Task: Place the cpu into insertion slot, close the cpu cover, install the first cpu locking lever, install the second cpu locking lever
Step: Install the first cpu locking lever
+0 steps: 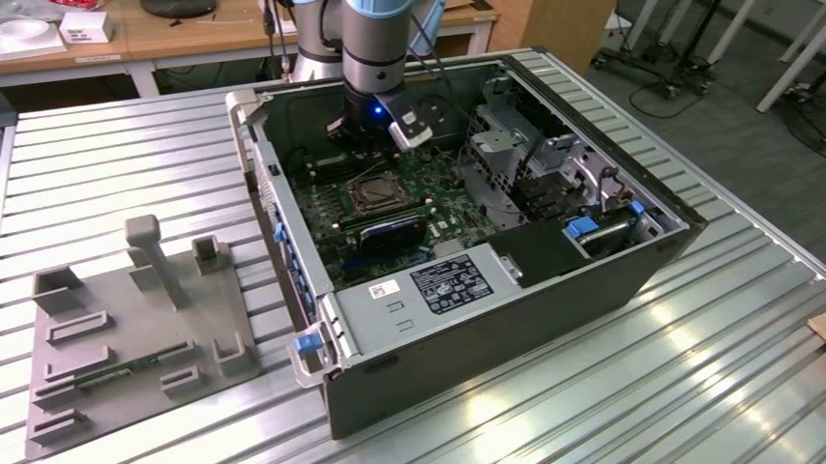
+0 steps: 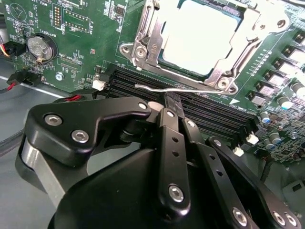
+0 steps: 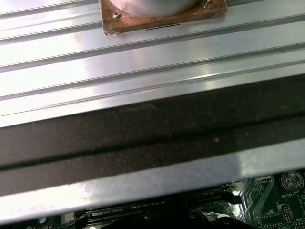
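Note:
The pale square cpu [image 2: 200, 36] lies in the insertion slot [image 1: 378, 192] on the green motherboard inside the open computer case. The silvery cpu cover [image 2: 143, 47] is folded down flat around it. One thin locking lever [image 2: 157, 87] runs along the socket's edge beside the black memory slots. A second lever rod [image 2: 148, 19] lies along another side of the socket. My black gripper [image 2: 169, 101] is shut, its tips just beside the thin lever. In the exterior view the gripper [image 1: 374, 145] hangs inside the case, just behind the socket.
The case [image 1: 606, 280] lies open on a slatted metal table [image 1: 116, 164]. A drive cage and cables [image 1: 543, 164] fill the case on the exterior view's right. A grey fixture plate [image 1: 130, 338] stands on the exterior view's left. The case wall [image 3: 143, 143] is close to the wrist.

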`<state>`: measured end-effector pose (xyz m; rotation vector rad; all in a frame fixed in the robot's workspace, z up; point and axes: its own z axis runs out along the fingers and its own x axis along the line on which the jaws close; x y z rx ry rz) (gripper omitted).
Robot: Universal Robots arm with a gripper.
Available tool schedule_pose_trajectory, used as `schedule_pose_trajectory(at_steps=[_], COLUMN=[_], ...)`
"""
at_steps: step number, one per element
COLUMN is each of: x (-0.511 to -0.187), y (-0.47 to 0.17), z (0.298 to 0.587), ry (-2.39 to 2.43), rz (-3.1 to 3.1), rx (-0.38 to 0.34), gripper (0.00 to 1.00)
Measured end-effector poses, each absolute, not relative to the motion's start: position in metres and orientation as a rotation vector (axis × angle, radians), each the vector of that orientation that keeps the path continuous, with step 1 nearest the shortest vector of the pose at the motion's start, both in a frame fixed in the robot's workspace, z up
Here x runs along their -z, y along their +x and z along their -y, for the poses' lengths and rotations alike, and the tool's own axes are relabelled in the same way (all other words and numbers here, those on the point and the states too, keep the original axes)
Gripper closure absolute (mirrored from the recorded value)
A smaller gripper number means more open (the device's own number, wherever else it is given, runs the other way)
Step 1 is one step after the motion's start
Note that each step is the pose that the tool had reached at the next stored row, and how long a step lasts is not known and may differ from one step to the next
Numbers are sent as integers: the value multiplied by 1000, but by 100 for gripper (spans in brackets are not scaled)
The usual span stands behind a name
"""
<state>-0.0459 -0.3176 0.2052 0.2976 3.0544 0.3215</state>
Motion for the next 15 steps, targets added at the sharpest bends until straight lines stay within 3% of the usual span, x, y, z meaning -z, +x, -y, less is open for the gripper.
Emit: schedule_pose_trajectory(at_steps=[15], x=[-208], y=[-48], z=[313], ry=[300], rz=[-3054], rx=[-321], gripper=[89])
